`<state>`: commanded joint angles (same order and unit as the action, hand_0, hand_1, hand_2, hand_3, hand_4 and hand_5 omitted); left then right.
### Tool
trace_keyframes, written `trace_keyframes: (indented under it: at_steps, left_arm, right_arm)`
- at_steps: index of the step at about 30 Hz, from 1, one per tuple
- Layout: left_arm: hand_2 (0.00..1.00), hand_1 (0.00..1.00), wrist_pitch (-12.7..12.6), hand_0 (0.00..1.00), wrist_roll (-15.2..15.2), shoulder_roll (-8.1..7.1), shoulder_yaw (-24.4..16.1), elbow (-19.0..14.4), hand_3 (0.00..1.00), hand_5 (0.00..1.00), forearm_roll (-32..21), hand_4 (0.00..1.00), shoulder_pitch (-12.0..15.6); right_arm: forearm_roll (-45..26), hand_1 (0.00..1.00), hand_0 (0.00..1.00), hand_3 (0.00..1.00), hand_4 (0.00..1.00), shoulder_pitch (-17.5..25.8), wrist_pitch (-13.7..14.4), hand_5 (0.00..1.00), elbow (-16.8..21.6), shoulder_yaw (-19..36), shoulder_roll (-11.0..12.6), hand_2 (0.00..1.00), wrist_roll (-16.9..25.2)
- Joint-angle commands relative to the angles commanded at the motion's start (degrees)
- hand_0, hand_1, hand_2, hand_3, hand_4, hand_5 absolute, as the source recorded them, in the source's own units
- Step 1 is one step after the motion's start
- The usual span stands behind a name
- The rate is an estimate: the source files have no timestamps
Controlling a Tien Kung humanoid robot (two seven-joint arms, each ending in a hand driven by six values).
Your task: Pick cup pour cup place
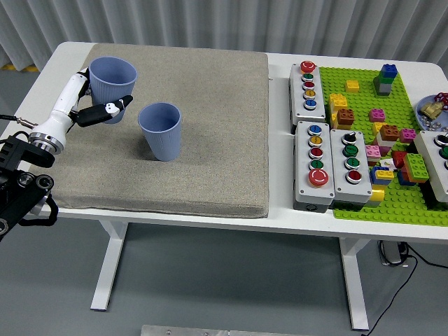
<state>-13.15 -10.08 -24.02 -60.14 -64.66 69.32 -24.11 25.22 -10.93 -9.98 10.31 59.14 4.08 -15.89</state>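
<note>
a white table on white legs stands before a grey corrugated wall.

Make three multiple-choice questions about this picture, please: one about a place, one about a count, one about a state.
1. Where does the free cup stand?
A. on the grey mat
B. on the green plate
C. on the floor

2. How many blue cups are there?
A. one
B. two
C. three

3. How is the held cup?
A. upside down
B. lying flat
C. upright

Answers:
1. A, the free cup stands on the grey mat.
2. B, only that one and the held cup show.
3. C, its mouth faces up in the left hand.
</note>
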Motion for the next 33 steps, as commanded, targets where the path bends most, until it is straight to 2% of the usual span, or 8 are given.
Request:
trace_keyframes:
  at_steps: [5, 6, 9, 11, 17, 20, 23, 33]
  left_arm:
    - [0.623, 0.548, -1.2, 0.552, -3.8, 4.02, 0.1, 3.2, 0.634, 0.063, -3.1, 0.562, 1.4]
    - [0.623, 0.548, -1.3, 0.552, -4.0, 4.23, 0.1, 3.4, 0.634, 0.063, -3.2, 0.562, 1.5]
    - [0.621, 0.547, -3.0, 0.552, -7.2, 7.13, 0.3, 6.3, 0.627, 0.064, -3.6, 0.561, 1.5]
    - [0.621, 0.547, -3.4, 0.552, -8.7, 8.84, -0.7, 8.1, 0.627, 0.064, -4.0, 0.561, 1.4]
    - [0.620, 0.552, -4.2, 0.558, -12.7, 12.43, -4.8, 11.9, 0.621, 0.069, -4.2, 0.563, 0.9]
    - [0.613, 0.549, -4.5, 0.561, -13.7, 13.94, -6.5, 14.0, 0.617, 0.069, -4.6, 0.563, 0.4]
    - [0.613, 0.549, -4.9, 0.561, -14.0, 14.72, -7.2, 15.1, 0.617, 0.069, -4.6, 0.563, 0.3]
    - [0.616, 0.561, -6.1, 0.571, -14.8, 15.30, -7.6, 18.1, 0.611, 0.074, -4.1, 0.558, 0.6]
  right_arm:
    - [0.1, 0.697, 0.740, 0.603, 0.151, -0.1, 0.0, 0.199, 0.0, 0.1, -0.2, 0.738, 0.0]
    - [0.1, 0.697, 0.740, 0.603, 0.151, -0.1, 0.0, 0.199, 0.0, 0.1, -0.2, 0.738, 0.0]
    - [0.0, 0.697, 0.740, 0.603, 0.150, -0.3, 0.0, 0.200, 0.0, 0.1, -0.2, 0.738, -0.1]
    - [0.0, 0.697, 0.740, 0.603, 0.150, -0.4, 0.0, 0.200, 0.0, 0.1, -0.3, 0.738, -0.1]
    - [-0.1, 0.697, 0.740, 0.603, 0.150, -0.6, 0.0, 0.200, 0.0, -0.1, -0.4, 0.738, 0.0]
    - [0.1, 0.697, 0.740, 0.603, 0.150, -0.6, -0.1, 0.202, 0.0, 0.0, -0.4, 0.739, -0.1]
    - [0.0, 0.697, 0.740, 0.603, 0.150, -0.7, -0.1, 0.202, 0.0, -0.1, -0.4, 0.739, -0.1]
    - [0.2, 0.699, 0.740, 0.603, 0.149, -1.0, -0.2, 0.202, 0.0, 0.0, -0.4, 0.739, -0.2]
